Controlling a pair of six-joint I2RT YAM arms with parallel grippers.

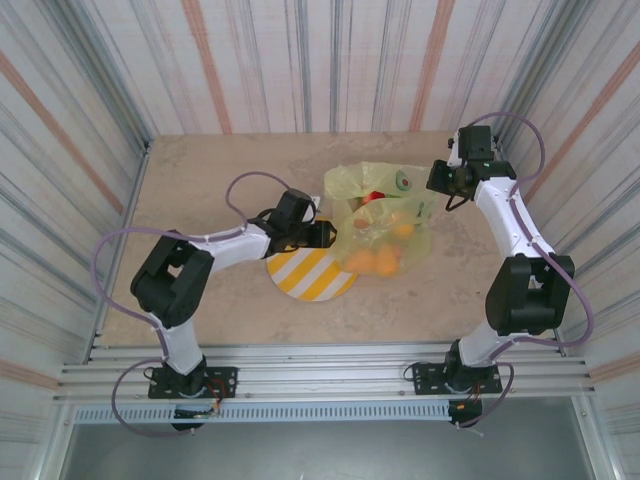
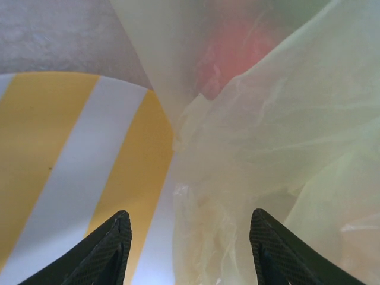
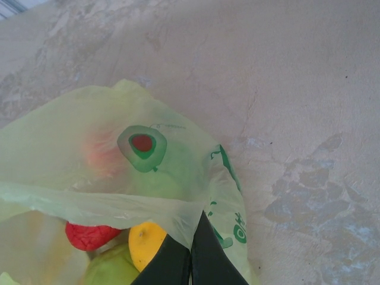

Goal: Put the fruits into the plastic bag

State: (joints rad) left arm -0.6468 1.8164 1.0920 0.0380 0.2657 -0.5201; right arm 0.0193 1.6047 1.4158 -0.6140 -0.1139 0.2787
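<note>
The yellow-green plastic bag [image 1: 385,215] lies mid-table with its mouth held up. Through it I see a red fruit [image 1: 376,197] and orange fruits [image 1: 372,262]. My right gripper [image 1: 437,180] is at the bag's far right corner. In the right wrist view the right gripper [image 3: 191,255] is shut on the plastic bag's [image 3: 77,154] rim, above a red fruit [image 3: 89,234], a yellow-orange fruit [image 3: 145,242] and a green fruit [image 3: 110,270]. My left gripper [image 1: 325,235] is at the bag's left side. Its jaws [image 2: 189,237] stand open, with loose film of the plastic bag [image 2: 285,148] between them, not pinched.
The yellow-and-white striped plate [image 1: 310,275] lies just left of the bag, partly under the left gripper; its stripes [image 2: 71,148] run beneath the left fingers. Corrugated walls enclose the table on three sides.
</note>
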